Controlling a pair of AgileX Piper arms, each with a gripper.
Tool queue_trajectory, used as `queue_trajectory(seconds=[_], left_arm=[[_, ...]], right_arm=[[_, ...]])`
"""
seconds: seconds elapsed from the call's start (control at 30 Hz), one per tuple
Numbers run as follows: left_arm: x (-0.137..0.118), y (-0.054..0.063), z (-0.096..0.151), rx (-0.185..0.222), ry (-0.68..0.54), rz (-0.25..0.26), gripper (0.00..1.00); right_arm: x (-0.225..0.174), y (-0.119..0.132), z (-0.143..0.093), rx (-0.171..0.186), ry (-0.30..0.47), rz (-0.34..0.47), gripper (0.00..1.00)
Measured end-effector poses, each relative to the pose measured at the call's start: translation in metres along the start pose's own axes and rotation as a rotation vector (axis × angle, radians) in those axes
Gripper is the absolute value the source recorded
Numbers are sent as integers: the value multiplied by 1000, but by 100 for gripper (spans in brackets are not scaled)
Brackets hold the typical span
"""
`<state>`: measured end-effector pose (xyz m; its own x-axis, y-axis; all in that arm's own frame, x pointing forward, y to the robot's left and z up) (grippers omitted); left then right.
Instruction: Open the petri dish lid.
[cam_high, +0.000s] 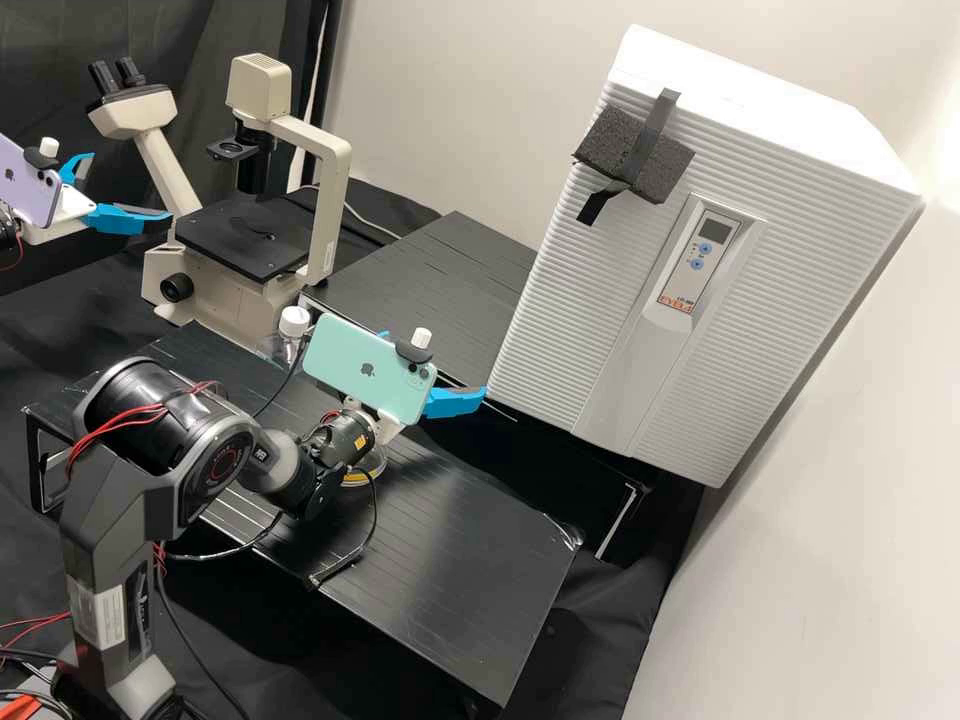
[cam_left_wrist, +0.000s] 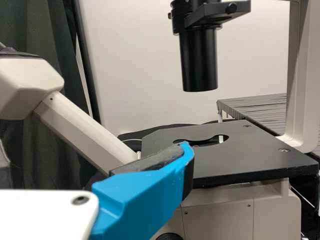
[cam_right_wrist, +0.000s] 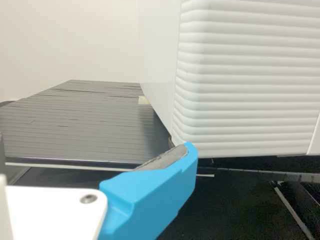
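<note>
At the upper left of the high view, my left gripper stands open by the microscope, its blue fingers apart. In the left wrist view one finger of my left gripper lies before the microscope stage. Over the bench, my right gripper is open and holds nothing, near the incubator's lower corner; one finger is largely behind the phone. The right wrist view has my right gripper beside that corner. The petri dish, with a yellowish rim, sits on the bench beneath the right arm's wrist, which covers much of it.
The white incubator stands to the right and the microscope at the back left. A clear bottle with a white cap is behind the right arm. The black bench extends forward; cables hang above it.
</note>
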<state>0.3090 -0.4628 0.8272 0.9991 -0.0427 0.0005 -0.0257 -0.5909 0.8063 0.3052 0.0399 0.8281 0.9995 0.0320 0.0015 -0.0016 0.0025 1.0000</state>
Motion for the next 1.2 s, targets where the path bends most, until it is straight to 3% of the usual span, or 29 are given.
queue_trajectory(seconds=[0.27, 0.43, 0.67, 0.8, 0.97, 1.2], left_arm=[[0, 0, 0, 0, 0, 0, 100], [0, 0, 0, 0, 0, 0, 100], [0, 0, 0, 0, 0, 0, 100], [0, 0, 0, 0, 0, 0, 100], [0, 0, 0, 0, 0, 0, 100], [0, 0, 0, 0, 0, 0, 100]], right_arm=[[0, 0, 0, 0, 0, 0, 100], [-21, 2, 3, -2, 7, 11, 100], [-74, 9, -3, 33, 119, 81, 100], [-105, 3, -4, 26, 181, 73, 100], [-131, -5, 2, 1, 184, 32, 100], [-147, 7, 2, -37, 224, 51, 100]])
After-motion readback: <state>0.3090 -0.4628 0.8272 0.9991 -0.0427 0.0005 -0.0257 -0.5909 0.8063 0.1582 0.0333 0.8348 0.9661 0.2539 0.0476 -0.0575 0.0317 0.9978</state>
